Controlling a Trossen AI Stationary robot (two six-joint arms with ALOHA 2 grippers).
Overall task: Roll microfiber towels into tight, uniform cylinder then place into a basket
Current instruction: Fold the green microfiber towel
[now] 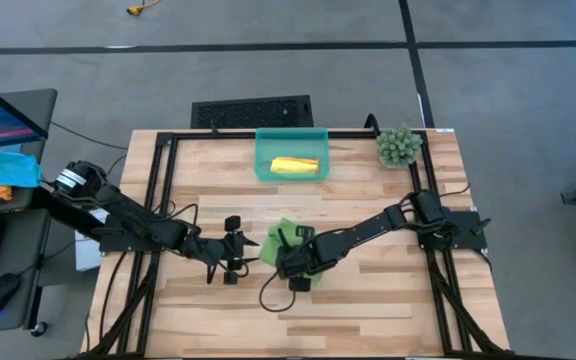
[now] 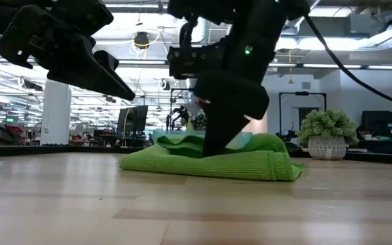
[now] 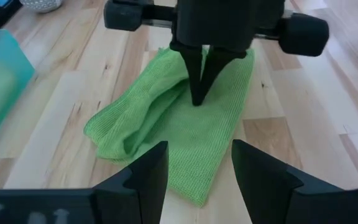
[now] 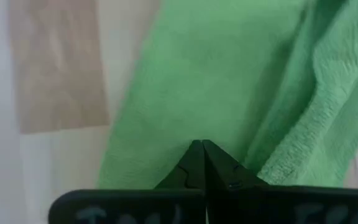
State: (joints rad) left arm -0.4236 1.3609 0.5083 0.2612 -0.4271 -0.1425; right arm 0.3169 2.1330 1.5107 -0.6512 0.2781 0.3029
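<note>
Light wooden planks carry your work, with grey floor beyond. Your right gripper (image 3: 199, 93) reaches in from the right edge to mid-table and points straight down, fingers pinched together, tips pressing on the lime green towel (image 1: 286, 241), which lies loosely folded with one bunched edge. Your left gripper (image 1: 232, 250) hovers just beside that towel, fingers spread and empty. At the far edge, your basket (image 1: 263, 165) holds the rolled yellow towel (image 1: 295, 165).

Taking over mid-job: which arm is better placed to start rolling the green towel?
Probably the right. Its gripper is shut with tips pressed onto the green towel, already in contact. The left gripper is open and hangs short of the towel's edge, off the cloth.
</note>
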